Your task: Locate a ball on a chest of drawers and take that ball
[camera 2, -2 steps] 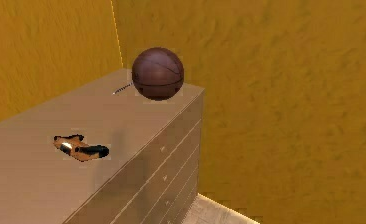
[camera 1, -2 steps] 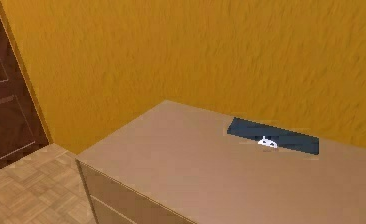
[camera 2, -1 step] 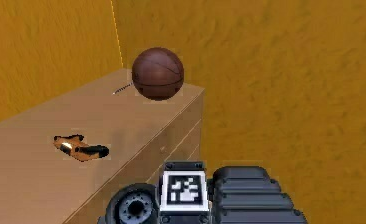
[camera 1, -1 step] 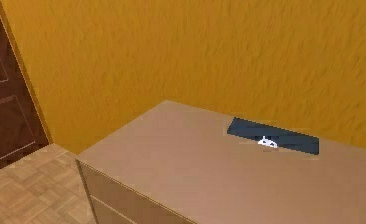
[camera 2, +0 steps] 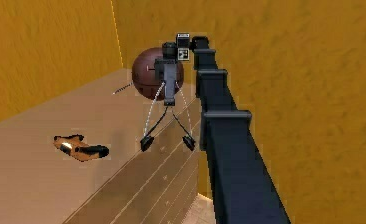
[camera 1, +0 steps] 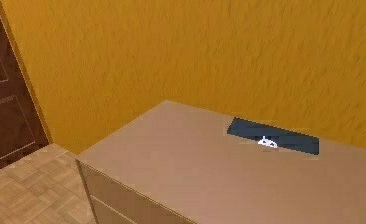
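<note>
A dark reddish-brown ball [camera 2: 146,70] rests near the right end of a light wooden chest of drawers [camera 2: 51,160], in the arm side view. The dark arm [camera 2: 231,130] rises from the bottom edge to the ball's height. My gripper [camera 2: 168,143] has its dark body right in front of the ball, and its two thin fingers [camera 2: 148,143] hang down across the chest's front edge. It holds nothing. The forward view takes in the same chest's top [camera 1: 191,160] and parts of two drawer fronts.
A flat dark blue thing [camera 1: 273,136] with a small white object [camera 1: 268,144] lies on the chest top by the orange wall. A small orange and black thing [camera 2: 79,148] lies on the top. A dark brown door [camera 1: 6,90] and parquet floor [camera 1: 31,185] are at the forward view's left.
</note>
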{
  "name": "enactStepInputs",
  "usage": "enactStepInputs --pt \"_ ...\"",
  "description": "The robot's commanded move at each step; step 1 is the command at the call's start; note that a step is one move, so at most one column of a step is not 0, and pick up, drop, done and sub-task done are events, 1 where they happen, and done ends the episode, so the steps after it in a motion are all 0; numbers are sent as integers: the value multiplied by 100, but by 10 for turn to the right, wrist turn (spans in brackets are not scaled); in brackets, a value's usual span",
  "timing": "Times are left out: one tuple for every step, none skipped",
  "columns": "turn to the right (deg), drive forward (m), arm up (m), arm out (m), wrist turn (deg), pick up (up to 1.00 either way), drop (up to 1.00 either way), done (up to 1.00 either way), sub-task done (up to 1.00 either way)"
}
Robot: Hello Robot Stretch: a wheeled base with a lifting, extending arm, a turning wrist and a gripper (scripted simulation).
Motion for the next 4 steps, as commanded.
enactStepInputs --pt "0 0 0 0 450 0 0 0 0" --pt "0 0 0 0 450 0 0 0 0" --pt "0 0 0 0 450 0 0 0 0" --pt "0 0 0 0 240 0 0 0 0"
